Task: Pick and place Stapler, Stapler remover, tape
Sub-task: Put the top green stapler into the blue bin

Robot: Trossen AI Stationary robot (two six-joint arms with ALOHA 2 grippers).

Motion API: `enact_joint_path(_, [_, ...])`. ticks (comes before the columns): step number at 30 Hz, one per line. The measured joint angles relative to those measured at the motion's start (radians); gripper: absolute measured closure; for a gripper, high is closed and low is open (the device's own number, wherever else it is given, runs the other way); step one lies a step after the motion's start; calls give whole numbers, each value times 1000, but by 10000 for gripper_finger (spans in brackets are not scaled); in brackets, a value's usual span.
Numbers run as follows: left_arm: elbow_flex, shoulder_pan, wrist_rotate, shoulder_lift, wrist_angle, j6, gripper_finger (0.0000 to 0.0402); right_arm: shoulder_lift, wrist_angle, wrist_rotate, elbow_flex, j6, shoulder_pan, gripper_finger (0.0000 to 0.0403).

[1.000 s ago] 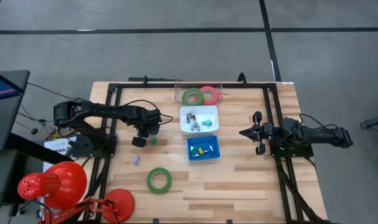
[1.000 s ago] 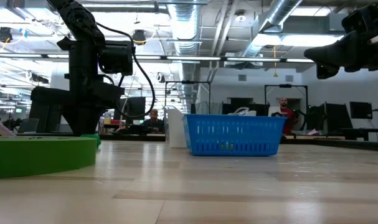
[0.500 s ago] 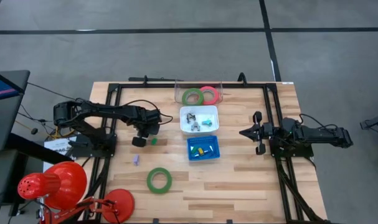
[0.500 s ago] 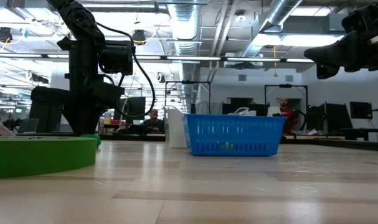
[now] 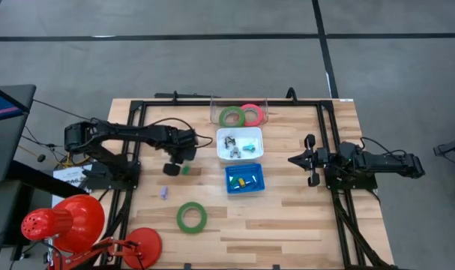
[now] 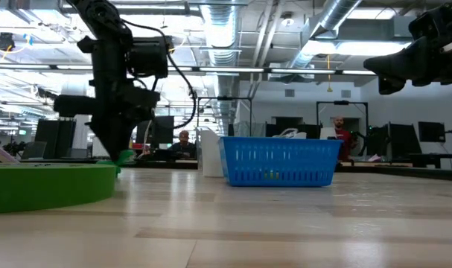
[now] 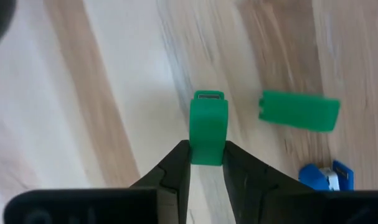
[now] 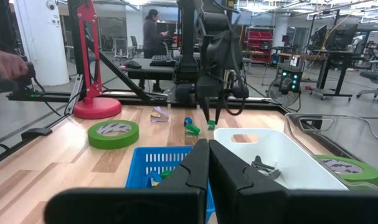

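Observation:
My left gripper (image 5: 175, 166) stands over the table's left half, shut on a small green piece (image 7: 208, 127). A second green piece (image 7: 299, 111) lies flat on the wood beside it, and a small blue piece (image 7: 322, 177) lies farther on. One green tape ring (image 5: 191, 216) lies flat toward the near edge. A green ring (image 5: 231, 116) and a pink-red ring (image 5: 250, 114) sit in a clear holder at the far edge. My right gripper (image 5: 294, 160) waits shut, raised over the table's right side. My left gripper pinches the small green piece by its lower end (image 7: 207, 155) between the two fingertips. The fingers (image 6: 120, 141) come from above, pointing down. The piece's other end (image 7: 209, 97), with a metal slot, sticks out past the tips. Whether it is clear of the table I cannot tell.
A white bin (image 5: 257, 142) with metal pieces and a blue basket (image 5: 258, 180) stand mid-table, right of my left gripper. A small purple piece (image 5: 162, 193) lies left of the near tape ring. A red lamp (image 5: 77, 225) stands at the near left corner.
My left arm has shifted a little toward the table's right and tipped over, as the low view shows. The green piece now shows at its fingertips. My right arm has kept still.

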Motion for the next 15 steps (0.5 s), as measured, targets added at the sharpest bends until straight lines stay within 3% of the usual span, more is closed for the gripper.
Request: enact_joint_path(15, [157, -3, 0, -84, 6, -21, 328, 0, 0, 0, 0, 0, 0, 402])
